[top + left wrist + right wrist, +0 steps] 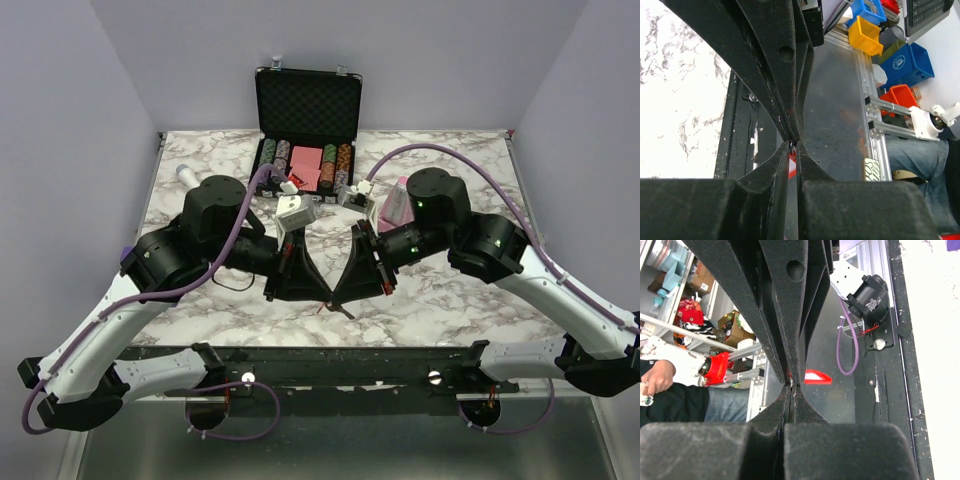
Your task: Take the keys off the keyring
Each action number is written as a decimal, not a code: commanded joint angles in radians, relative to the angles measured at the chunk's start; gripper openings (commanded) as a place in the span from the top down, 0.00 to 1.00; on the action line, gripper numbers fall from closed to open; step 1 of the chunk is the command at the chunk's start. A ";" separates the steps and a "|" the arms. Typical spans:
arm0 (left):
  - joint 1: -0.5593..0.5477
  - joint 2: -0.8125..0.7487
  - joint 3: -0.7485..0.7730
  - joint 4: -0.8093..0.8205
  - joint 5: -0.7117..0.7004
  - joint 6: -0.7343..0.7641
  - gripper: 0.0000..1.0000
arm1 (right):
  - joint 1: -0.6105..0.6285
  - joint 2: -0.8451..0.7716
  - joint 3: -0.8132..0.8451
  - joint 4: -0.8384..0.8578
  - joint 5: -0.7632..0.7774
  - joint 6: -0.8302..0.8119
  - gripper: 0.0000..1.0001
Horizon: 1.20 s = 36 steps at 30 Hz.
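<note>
Top external: tools [328, 296] tip to tip

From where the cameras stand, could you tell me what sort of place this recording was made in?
Probably a robotics lab or workshop: the marble-patterned table sits inside a plain-walled booth, coloured plastic bins stand beyond its near edge, and cluttered shelves show in the room behind.
</note>
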 commanded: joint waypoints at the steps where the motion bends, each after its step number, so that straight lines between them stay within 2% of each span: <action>1: 0.006 0.022 0.034 -0.017 0.085 0.037 0.86 | 0.007 -0.002 0.036 0.004 -0.033 -0.012 0.99; 7: 0.006 0.025 0.030 -0.024 0.102 0.040 0.89 | 0.008 -0.005 0.053 0.021 -0.034 -0.010 0.99; 12: 0.005 0.019 0.008 -0.009 0.139 0.028 1.00 | 0.010 -0.014 0.054 0.044 -0.023 -0.010 0.99; 16: 0.005 -0.002 -0.027 0.044 0.147 -0.013 1.00 | 0.008 -0.032 0.054 0.075 -0.007 -0.004 0.99; 21: 0.003 -0.039 -0.065 0.135 0.059 -0.125 1.00 | 0.008 -0.055 0.050 0.099 0.065 -0.001 0.99; 27: -0.020 -0.076 -0.122 0.276 -0.071 -0.260 1.00 | 0.008 -0.097 -0.019 0.243 0.150 0.060 0.99; 36: -0.105 -0.128 -0.154 0.367 -0.289 -0.319 1.00 | 0.010 -0.143 -0.131 0.466 0.225 0.184 0.99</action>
